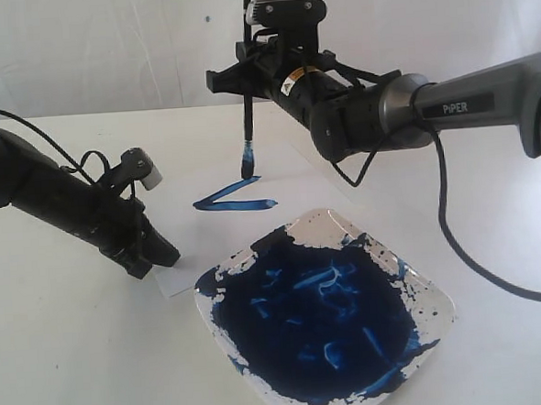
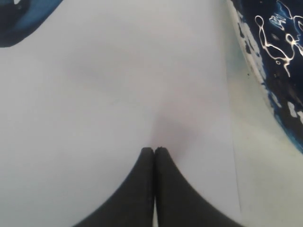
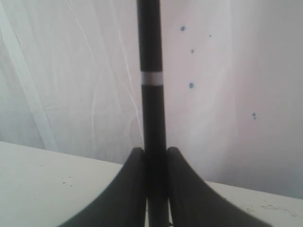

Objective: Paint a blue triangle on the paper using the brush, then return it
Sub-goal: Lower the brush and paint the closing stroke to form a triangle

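Blue strokes, two lines meeting at nine o'clock, begin the blue triangle (image 1: 233, 198) on the white paper (image 1: 186, 244). The right gripper (image 1: 247, 75) pinches the brush (image 1: 247, 121) upright, bristles at the strokes' one o'clock end. The left gripper (image 1: 160, 253), fingers pressed together, points down at the paper's eight o'clock edge. A paint-smeared plate (image 1: 442, 304) sits at five o'clock.
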### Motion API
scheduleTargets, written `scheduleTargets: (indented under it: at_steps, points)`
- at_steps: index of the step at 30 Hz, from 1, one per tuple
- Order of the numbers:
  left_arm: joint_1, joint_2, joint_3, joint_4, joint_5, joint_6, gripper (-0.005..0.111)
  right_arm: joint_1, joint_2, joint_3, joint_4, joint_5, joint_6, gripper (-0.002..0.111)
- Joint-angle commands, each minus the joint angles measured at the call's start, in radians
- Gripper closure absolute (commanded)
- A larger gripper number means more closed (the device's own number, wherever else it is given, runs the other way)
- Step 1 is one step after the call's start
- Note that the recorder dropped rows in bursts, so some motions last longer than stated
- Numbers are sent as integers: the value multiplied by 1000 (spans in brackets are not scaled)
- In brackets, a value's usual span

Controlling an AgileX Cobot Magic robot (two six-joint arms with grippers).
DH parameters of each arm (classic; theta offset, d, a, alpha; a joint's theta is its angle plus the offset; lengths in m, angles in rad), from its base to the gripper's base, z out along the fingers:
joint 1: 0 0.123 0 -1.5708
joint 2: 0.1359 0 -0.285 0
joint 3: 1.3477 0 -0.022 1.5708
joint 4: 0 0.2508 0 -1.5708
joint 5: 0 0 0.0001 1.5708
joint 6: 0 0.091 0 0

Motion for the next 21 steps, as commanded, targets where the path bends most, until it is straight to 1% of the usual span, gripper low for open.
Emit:
scheduleTargets:
  at_steps: [1, 13, 21]
  points:
    - [-2, -2, 8, 2, 18, -2, 107, -6, -7, -2, -9, -12, -46, 108]
    - [-2, -2, 8, 2, 18, -2, 107, -8, -9, -2, -7, 74, -52, 108]
    - [-2, -2, 8, 2, 18, -2, 107, -8, -39, -2, -7, 165, -52, 108]
